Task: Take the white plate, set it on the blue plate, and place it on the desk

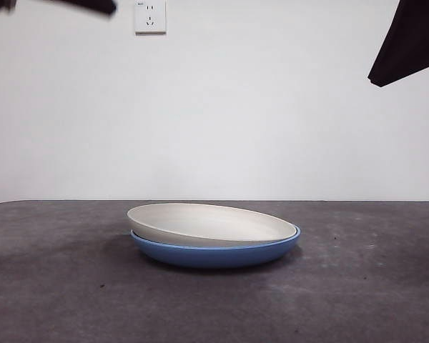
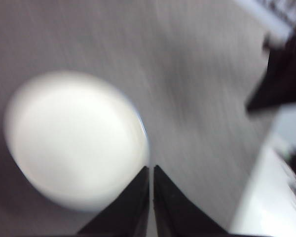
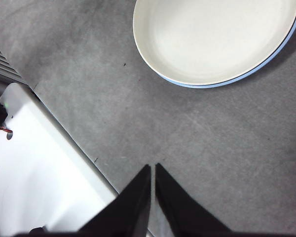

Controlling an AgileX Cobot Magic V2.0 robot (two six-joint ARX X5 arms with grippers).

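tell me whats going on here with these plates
Nothing is being held right now. The white plate sits stacked in the blue plate, slightly tilted, on the desk. The left claw and the right claw are both shut and empty, up above the desk and clear of the stack. The left wrist view is blurred.

no readable text; wall socket [image 1: 149, 16] marking illegible.

Your front cam sits low at desk height, looking level across the dark grey mottled desk [image 1: 57, 286] toward the wall. Both wrist cams look down from well above. All three share the round cream-white plate [image 1: 211, 225] [image 2: 74, 138] [image 3: 212, 39]; left wrist view is blurred.
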